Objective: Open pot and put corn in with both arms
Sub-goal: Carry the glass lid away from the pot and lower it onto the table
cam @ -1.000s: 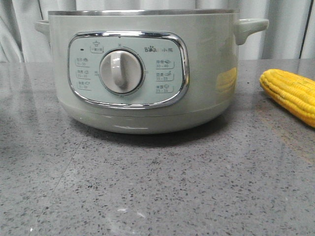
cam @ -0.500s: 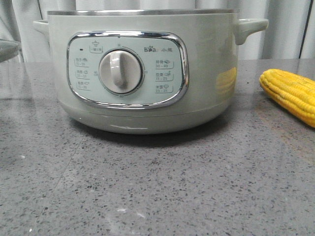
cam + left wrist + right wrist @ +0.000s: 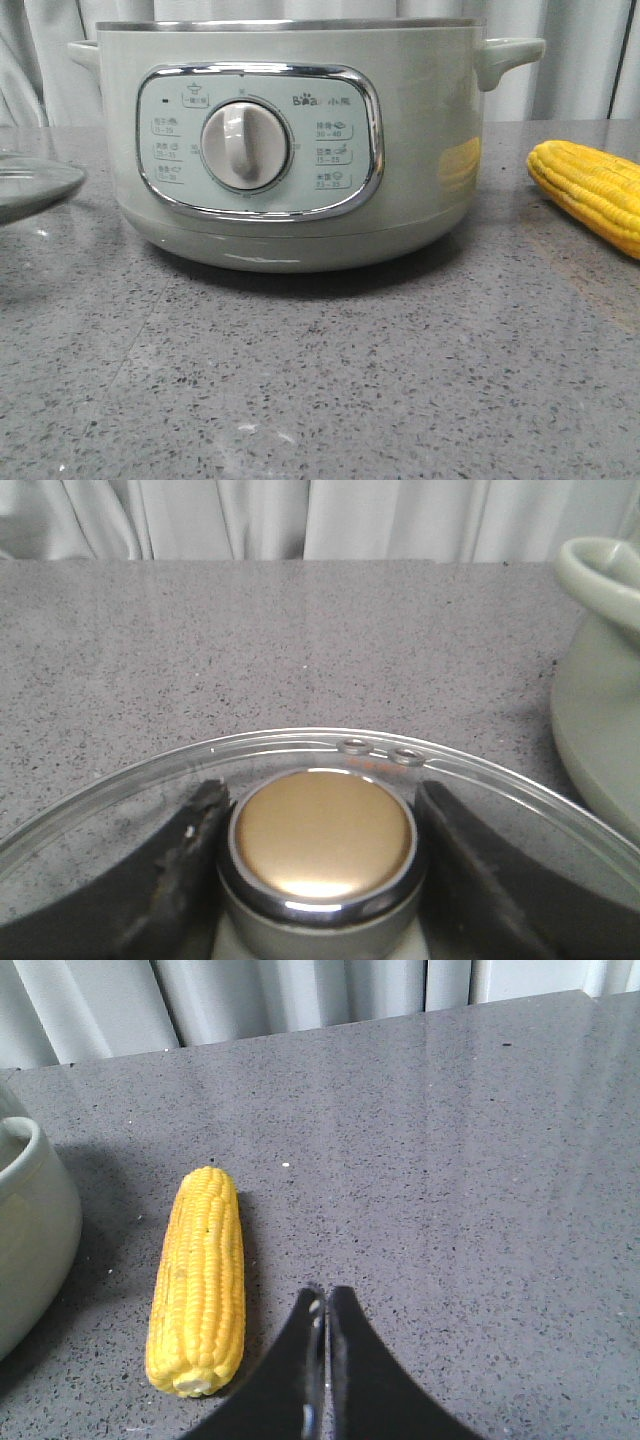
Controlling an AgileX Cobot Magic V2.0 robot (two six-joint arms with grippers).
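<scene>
The pale green pot [image 3: 290, 140] stands in the middle of the grey table, its steel rim uncovered; its side shows in the left wrist view [image 3: 600, 690] and the right wrist view [image 3: 25, 1230]. The yellow corn [image 3: 592, 190] lies on the table right of the pot, also in the right wrist view [image 3: 198, 1278]. My left gripper [image 3: 322, 815] is shut on the gold knob [image 3: 322, 832] of the clear glass lid [image 3: 30, 185], which sits low at the pot's left. My right gripper [image 3: 326, 1300] is shut and empty, above the table beside the corn.
Pale curtains [image 3: 580, 60] hang behind the table. The grey speckled tabletop [image 3: 330, 380] stretches in front of the pot. The pot's side handles [image 3: 510, 55] stick out on both sides.
The glass lid has come into the front view at the left edge and moved down toward the table beside the pot. The pot and corn have not moved.
</scene>
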